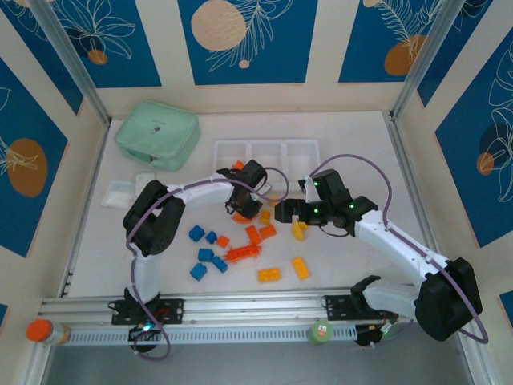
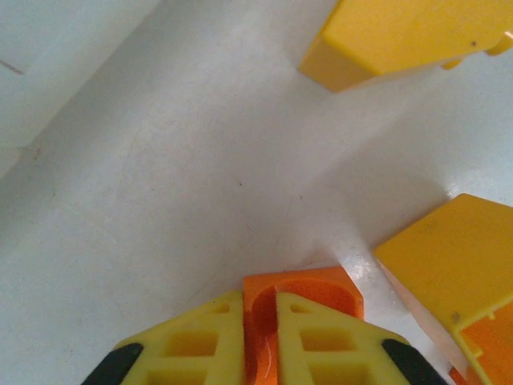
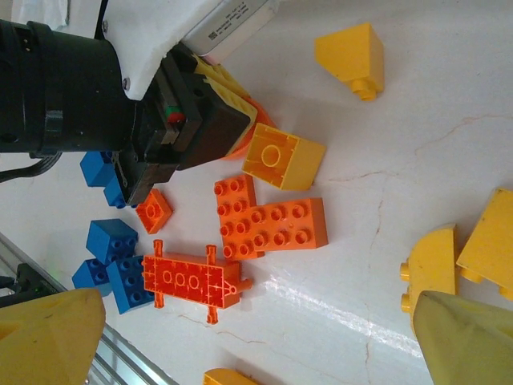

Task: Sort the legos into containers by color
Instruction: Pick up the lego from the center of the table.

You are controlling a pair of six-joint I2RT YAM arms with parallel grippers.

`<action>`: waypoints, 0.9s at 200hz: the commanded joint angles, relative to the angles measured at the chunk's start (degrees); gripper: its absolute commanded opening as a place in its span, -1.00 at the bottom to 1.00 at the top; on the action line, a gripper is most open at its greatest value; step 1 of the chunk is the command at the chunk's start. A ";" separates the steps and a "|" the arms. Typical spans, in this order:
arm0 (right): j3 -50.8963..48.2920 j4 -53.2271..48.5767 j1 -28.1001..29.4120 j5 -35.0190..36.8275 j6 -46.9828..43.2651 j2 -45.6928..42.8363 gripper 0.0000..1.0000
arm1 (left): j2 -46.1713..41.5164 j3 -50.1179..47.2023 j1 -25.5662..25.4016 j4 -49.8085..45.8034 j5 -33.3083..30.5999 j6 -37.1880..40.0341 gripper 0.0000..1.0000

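My left gripper [image 2: 259,309] is shut on a small orange curved brick [image 2: 303,293], low over the table among the legos [image 1: 239,215]. Two yellow bricks [image 2: 401,36] lie just beyond it. My right gripper [image 3: 256,353] stands open above the pile, with nothing between its fingers [image 3: 48,337]. Below it lie joined orange bricks [image 3: 272,224], a flat red-orange piece [image 3: 191,279], a yellow brick [image 3: 280,160] and blue bricks [image 3: 112,239]. The three containers [image 1: 266,152] sit in a row at the back. An orange brick [image 1: 238,165] rests in the left bin.
A mint green zip case [image 1: 157,134] lies at the back left, with clear bags [image 1: 120,192] in front of it. More blue [image 1: 207,255] and yellow [image 1: 300,267] bricks are scattered toward the metal rail [image 1: 240,309] at the near edge.
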 commanded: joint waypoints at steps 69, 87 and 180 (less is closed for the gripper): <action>1.23 -1.71 -0.88 -0.21 -1.56 -2.16 0.98 | -6.75 -5.41 1.74 -1.14 -1.86 -3.23 -0.99; 1.78 -2.05 -0.89 -0.36 -1.56 -2.24 0.98 | -8.73 -6.72 2.36 -1.76 -1.54 -4.82 -1.00; 6.52 -0.20 -0.28 -1.55 0.95 1.62 0.98 | -24.13 -9.90 13.05 4.37 4.25 -25.58 -1.00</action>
